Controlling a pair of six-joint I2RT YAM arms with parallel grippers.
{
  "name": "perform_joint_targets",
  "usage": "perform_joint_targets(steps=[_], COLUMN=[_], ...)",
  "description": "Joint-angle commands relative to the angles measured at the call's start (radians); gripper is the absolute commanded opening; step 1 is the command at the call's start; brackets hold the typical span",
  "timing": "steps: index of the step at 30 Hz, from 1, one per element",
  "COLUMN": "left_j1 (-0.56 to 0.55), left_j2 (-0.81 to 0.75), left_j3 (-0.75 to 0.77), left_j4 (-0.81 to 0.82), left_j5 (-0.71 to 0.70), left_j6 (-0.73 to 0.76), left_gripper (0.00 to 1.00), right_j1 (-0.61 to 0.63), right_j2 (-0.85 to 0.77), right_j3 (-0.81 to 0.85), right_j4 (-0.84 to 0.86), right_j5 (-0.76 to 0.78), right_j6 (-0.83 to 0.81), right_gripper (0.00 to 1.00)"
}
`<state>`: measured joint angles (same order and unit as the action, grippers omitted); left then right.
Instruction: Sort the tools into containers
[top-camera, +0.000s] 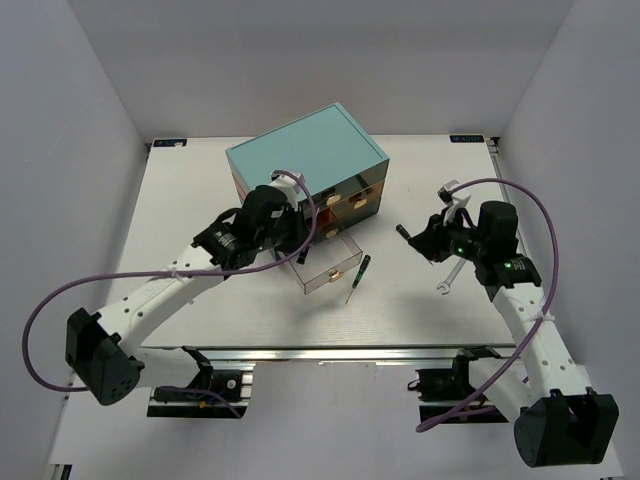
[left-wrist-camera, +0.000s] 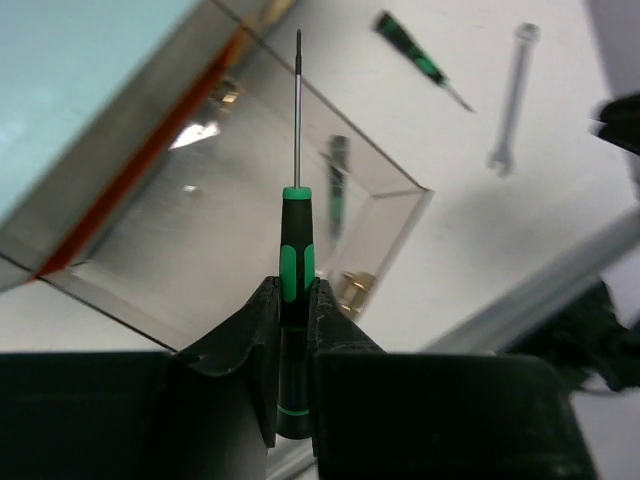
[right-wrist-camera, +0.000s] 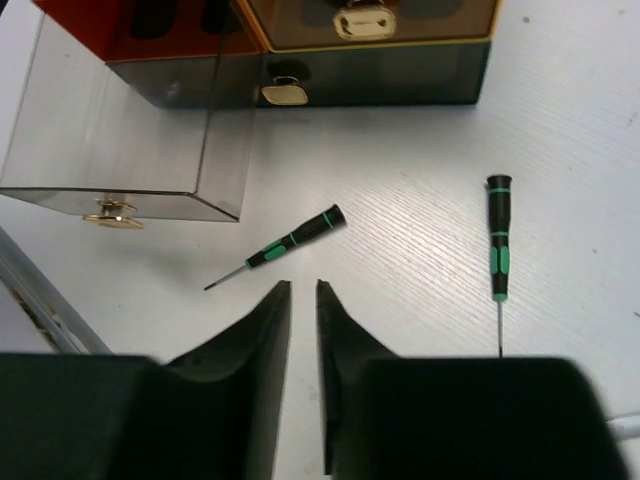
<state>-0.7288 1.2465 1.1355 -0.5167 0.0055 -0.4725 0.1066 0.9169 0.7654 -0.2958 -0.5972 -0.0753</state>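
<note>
above open drawer (left-wrist-camera: 400, 195), left hand (left-wrist-camera: 297, 300) grips screwdriver (left-wrist-camera: 297, 220)

The top camera looks down on the whole tabletop (top-camera: 420, 310); both wrist cameras sit close, sharing the open drawer (left-wrist-camera: 200, 240).

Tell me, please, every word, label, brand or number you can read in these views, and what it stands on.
No text can be read in any view.
Left tag and right tag, small and dark, at the table's far corners: too small to read.
Held screwdriver, wrench and teal-topped chest: no lettering visible.
</note>
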Motion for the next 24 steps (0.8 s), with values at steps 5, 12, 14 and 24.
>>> perform_joint_targets(steps=[5, 12, 14, 24], left_j1=[-0.003, -0.001, -0.003, -0.004], left_j2=[0.096, 0.153, 0.151, -0.054], left_j3=[0.041, 0.055, 0.075, 0.095], left_j4=[0.029, 0.075, 0.072, -0.002], left_j5=[-0.176, -0.174, -0.171, -0.187], left_j6=[0.064, 0.064, 0.064, 0.025], left_gripper=[0.13, 0.39, 0.46, 0.38], right_j1=[-0.015, -0.016, -0.018, -0.016], right_j2=[0.046, 0.157, 0.218, 0.608], right_j3=[0.049, 0.032, 0.041, 0.216], right_j4=[-0.023, 0.030, 0.041, 0.069], right_j5=[0.126, 0.197, 0.220, 0.246], right_j6=[-0.070, -0.233, -0.288, -0.419], right_gripper=[0.47, 0.72, 0.73, 0.69])
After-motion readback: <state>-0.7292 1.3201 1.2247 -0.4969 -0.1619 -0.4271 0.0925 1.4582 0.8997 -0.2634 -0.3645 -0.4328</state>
